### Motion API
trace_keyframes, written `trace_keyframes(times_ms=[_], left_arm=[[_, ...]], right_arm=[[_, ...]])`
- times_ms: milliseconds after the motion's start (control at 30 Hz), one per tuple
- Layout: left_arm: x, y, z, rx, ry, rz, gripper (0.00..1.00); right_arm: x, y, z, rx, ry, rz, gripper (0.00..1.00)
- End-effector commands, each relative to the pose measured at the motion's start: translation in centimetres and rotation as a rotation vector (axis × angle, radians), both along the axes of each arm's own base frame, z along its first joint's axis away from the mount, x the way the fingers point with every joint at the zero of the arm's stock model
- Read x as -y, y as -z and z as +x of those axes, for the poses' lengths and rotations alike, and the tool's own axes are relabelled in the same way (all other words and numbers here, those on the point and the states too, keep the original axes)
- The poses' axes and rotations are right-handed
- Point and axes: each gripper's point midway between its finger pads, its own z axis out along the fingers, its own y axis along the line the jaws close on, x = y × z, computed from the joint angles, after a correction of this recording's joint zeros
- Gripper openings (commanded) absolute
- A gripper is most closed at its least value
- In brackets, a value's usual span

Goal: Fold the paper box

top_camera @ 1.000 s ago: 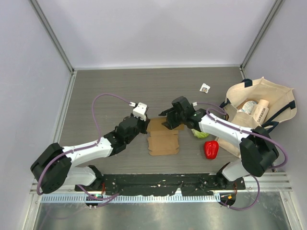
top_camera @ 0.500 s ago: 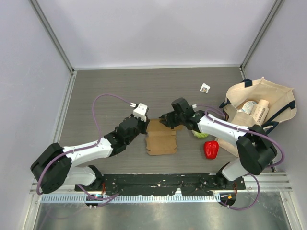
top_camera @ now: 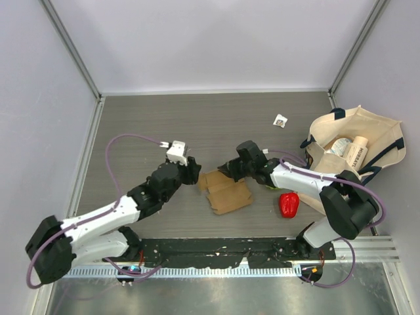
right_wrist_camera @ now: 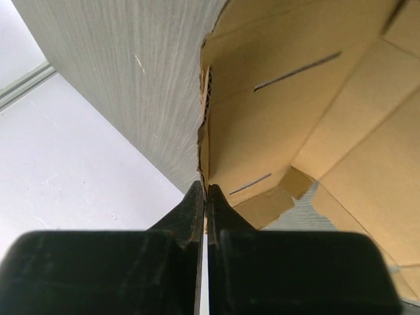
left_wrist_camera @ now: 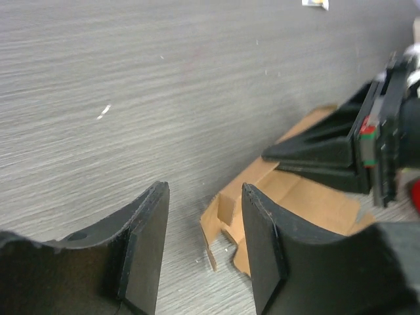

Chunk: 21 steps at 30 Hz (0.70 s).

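Paper box (top_camera: 228, 194) now askew, left fingers (left_wrist_camera: 146, 249) newly apart beside it, right fingers (right_wrist_camera: 188, 220) clenched on its edge.

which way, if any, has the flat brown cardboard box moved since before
Yes: the flat brown cardboard box turned, its near end swinging toward the red pepper.

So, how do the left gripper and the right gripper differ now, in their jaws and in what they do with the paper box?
The left gripper has its jaws apart and holds nothing; the right gripper has its jaws shut on the far edge of the paper box. The left gripper sits just left of the box; the right gripper reaches it from the right. Both are black, and both point toward the box.
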Motion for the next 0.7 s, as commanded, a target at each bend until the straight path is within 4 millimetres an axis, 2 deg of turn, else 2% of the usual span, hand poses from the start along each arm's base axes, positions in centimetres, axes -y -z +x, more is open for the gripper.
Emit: trace_keyframes(times_ms=[0,100,233,267,333,367,500,667], left_arm=[[-4.7,-0.3,-0.3,-0.073,-0.248,-0.124,0.50],[-7.3,2.1,-0.5,-0.123,-0.315,-0.127,0.48],[-6.0,3.9,-0.6,-0.185,-0.215,-0.095,0.46],[-5.3,5.0,-0.7,-0.222,-0.180,-0.065,0.47],[-4.7,5.4,-0.6,-0.248,-0.161,-0.049,0.47],[-4.4,6.2,-0.6,-0.270,-0.146,-0.029,0.47],[-2.2,6.4,-1.0,-0.276,-0.032,-0.073,0.50],[-0.6,4.7,-0.7,-0.205,0.041,-0.140,0.50]], right_arm=[[-0.3,-0.5,0.0,0.035,-0.008,0.042,0.00],[-0.3,-0.6,-0.1,0.046,-0.008,0.048,0.00],[-0.4,-0.8,-0.1,0.054,-0.010,0.060,0.00],[-0.7,-1.5,0.2,0.080,-0.016,0.085,0.00],[-0.8,-2.1,0.3,0.098,-0.017,0.095,0.00],[-0.8,-2.2,0.4,0.109,-0.016,0.092,0.00],[-0.8,-3.0,0.7,0.135,-0.009,0.111,0.00],[-1.0,-3.3,0.9,0.156,-0.016,0.126,0.00]])
